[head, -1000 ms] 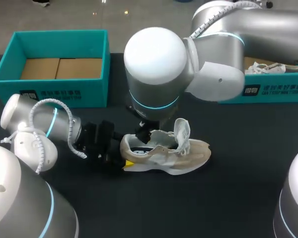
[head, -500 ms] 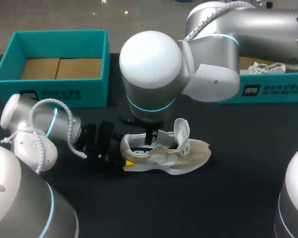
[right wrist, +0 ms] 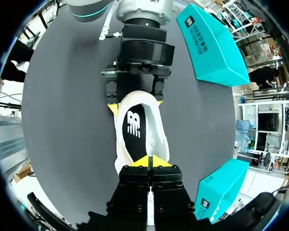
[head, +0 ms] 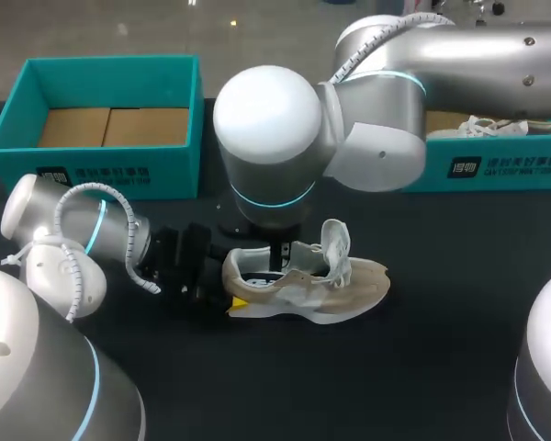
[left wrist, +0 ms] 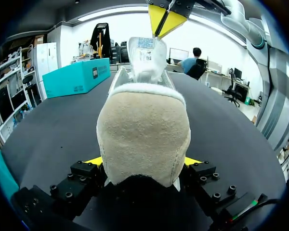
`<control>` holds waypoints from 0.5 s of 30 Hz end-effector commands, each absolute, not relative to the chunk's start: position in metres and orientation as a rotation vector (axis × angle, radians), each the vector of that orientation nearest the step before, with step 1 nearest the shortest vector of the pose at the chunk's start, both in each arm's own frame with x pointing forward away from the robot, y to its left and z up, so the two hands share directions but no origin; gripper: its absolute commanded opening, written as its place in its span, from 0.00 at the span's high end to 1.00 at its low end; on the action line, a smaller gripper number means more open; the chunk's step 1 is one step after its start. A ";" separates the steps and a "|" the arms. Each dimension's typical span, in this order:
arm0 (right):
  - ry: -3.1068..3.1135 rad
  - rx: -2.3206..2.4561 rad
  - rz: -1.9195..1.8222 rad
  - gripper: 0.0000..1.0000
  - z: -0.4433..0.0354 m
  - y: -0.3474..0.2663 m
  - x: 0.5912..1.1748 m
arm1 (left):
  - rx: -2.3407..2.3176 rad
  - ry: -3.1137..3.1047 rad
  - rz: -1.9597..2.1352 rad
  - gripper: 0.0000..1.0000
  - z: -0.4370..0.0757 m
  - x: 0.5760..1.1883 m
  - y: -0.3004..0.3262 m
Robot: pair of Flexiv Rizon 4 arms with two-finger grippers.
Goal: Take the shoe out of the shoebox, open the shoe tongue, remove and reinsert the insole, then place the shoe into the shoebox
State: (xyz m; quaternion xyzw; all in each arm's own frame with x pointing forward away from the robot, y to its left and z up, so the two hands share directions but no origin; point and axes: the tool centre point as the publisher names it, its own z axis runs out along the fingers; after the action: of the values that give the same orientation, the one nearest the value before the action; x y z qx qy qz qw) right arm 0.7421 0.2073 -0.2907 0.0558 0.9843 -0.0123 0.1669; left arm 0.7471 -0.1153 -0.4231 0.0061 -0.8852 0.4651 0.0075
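Observation:
A beige and white shoe [head: 326, 285] lies on its sole on the black table, its tongue [head: 335, 243] pulled upright. My left gripper [head: 213, 278] has a yellow tip against each side of the heel [left wrist: 143, 139], so it is shut on the shoe. From above, my right gripper [head: 277, 252] comes down into the shoe's opening between heel and tongue. In the right wrist view its yellow tips [right wrist: 149, 161] are pressed together over the black insole [right wrist: 135, 130]. I cannot tell whether they pinch any of it.
An open teal shoebox [head: 101, 170] with a cardboard floor stands at the back left. A second teal box [head: 505, 170] at the back right holds another shoe [head: 491, 127]. My right arm's large elbow [head: 271, 138] hangs over the table's middle.
My right gripper's fingers have shut and have come down into the shoe's opening, and the arm has shifted slightly left. The left gripper and the shoe have not moved.

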 end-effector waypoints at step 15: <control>2.830 0.108 -0.118 1.00 -0.324 0.209 0.752 | 0.020 -2.772 1.450 1.00 -0.426 0.747 -0.116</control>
State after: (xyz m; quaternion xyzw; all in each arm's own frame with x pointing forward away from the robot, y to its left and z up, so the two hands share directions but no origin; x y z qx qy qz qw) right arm 0.7521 0.2079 -0.3240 0.0373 0.9868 -0.0396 0.1524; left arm 0.7470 -0.1153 -0.4231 0.0061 -0.8852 0.4651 0.0075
